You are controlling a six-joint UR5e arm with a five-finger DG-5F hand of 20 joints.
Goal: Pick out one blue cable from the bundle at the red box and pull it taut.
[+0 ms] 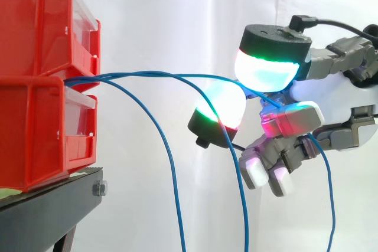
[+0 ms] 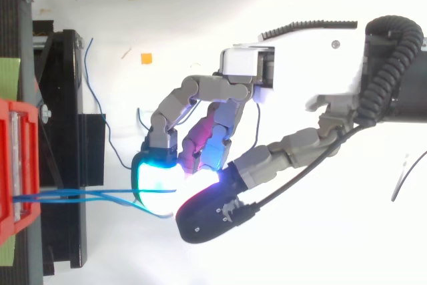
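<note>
several blue cables leave the red box at nine o'clock; my hand pinches one between its pads. with a shallow grip, pulling could slip it free or drag neighbours.

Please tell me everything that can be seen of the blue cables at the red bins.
The blue cables are thin, smooth, plastic-looking strands. They leave the gap between the two stacked red bins as a bundle and run about level toward the hand. One strand drops away early in a slack curve; others arc on to the glowing fingertips, where one seems pinched between two pads, then hang down loosely. None looks taut.
</note>
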